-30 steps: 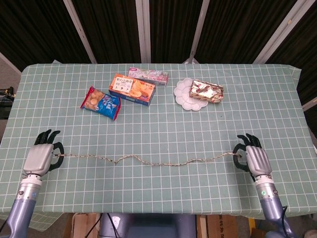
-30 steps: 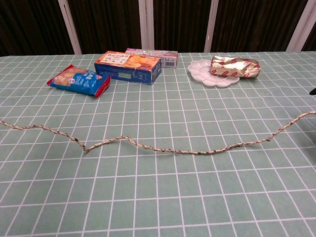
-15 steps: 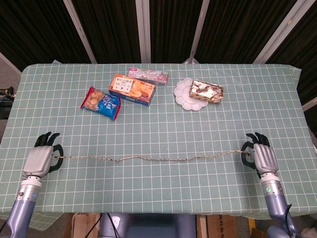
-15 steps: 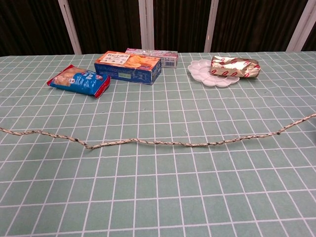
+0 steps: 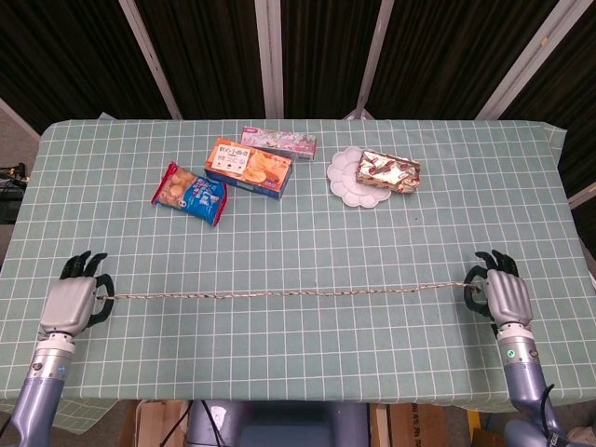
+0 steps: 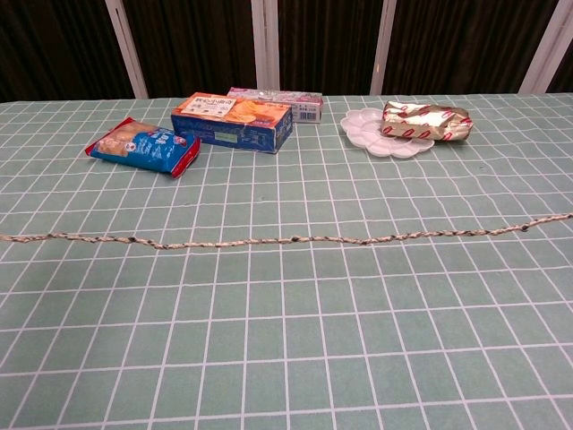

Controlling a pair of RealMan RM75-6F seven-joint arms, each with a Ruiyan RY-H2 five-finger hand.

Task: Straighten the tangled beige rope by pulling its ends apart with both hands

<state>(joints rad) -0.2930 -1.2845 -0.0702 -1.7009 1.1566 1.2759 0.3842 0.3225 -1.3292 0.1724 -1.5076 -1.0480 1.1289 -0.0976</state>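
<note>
rope (image 5: 289,293): the waves and the kink near its left part are gone; it now lies almost straight across the table.
left hand (image 5: 73,300): moved further out to the left, holding its rope end.
right hand (image 5: 503,296): moved further out to the right, holding its end.

The beige rope (image 5: 289,293) (image 6: 286,240) is thin, twisted and flecked with dark strands. It is stretched nearly straight across the near part of the checked cloth, side to side, with only slight waviness and no loops or knots seen.
</note>
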